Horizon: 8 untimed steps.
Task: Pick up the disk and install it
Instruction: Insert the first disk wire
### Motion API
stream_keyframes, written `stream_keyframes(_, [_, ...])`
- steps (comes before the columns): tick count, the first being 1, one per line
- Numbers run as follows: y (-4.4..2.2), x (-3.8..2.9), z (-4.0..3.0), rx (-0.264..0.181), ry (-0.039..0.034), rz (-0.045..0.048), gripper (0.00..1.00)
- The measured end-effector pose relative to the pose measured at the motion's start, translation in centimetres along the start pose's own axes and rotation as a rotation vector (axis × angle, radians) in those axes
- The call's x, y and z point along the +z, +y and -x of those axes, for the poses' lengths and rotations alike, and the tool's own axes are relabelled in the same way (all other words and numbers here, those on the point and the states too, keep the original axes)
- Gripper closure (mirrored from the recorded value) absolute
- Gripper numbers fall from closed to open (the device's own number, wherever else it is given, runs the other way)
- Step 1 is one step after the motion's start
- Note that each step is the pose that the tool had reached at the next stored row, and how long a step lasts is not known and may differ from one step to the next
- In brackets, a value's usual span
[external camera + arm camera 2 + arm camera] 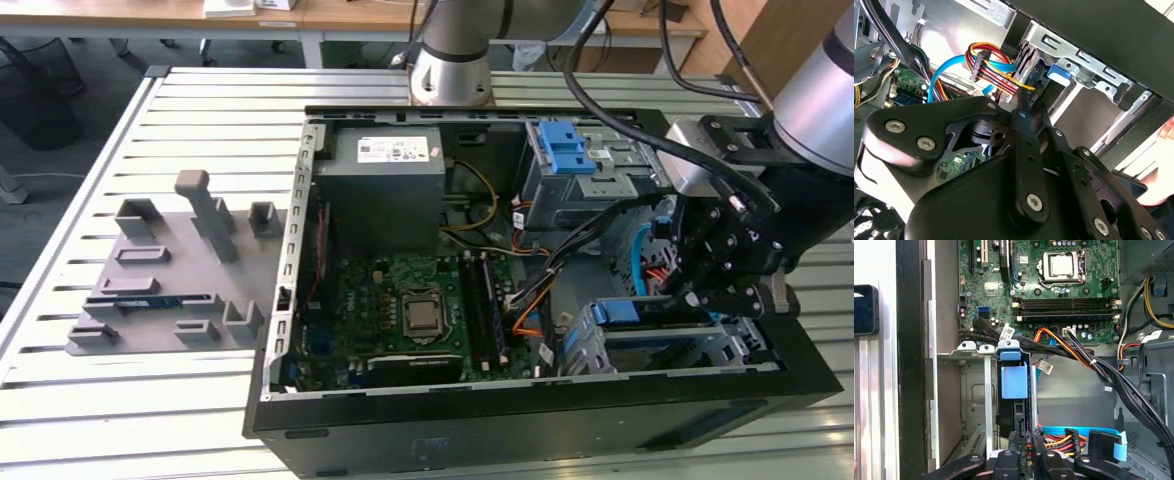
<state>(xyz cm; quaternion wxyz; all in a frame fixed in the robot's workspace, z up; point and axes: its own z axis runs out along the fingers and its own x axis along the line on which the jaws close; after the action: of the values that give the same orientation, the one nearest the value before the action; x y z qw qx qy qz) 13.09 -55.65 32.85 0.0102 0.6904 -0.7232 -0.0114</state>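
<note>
The disk, dark and framed by a blue bracket, stands on edge in a slot of the metal drive cage inside the open computer case. In the exterior view the disk sits in the cage at the case's near right corner. My gripper hangs just above it. In the first wrist view my gripper is at the disk's cable end, fingers close together with only cables showing between them. The second wrist view has my gripper pointing at the blue bracket.
Bundled cables cross the case beside the gripper, and red and yellow leads lie by the fingers. The motherboard, grey power supply and an upper cage with a blue latch fill the case. A grey fixture lies on the table.
</note>
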Motion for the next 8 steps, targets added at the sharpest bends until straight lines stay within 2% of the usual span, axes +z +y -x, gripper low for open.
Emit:
stream_keyframes(4, [0.01, -0.38, 0.00, 0.000, -0.0004, 0.0000, 0.76])
stream_keyframes(8, [0.03, -1.14, 0.00, 0.000, -0.0003, 0.0000, 0.76])
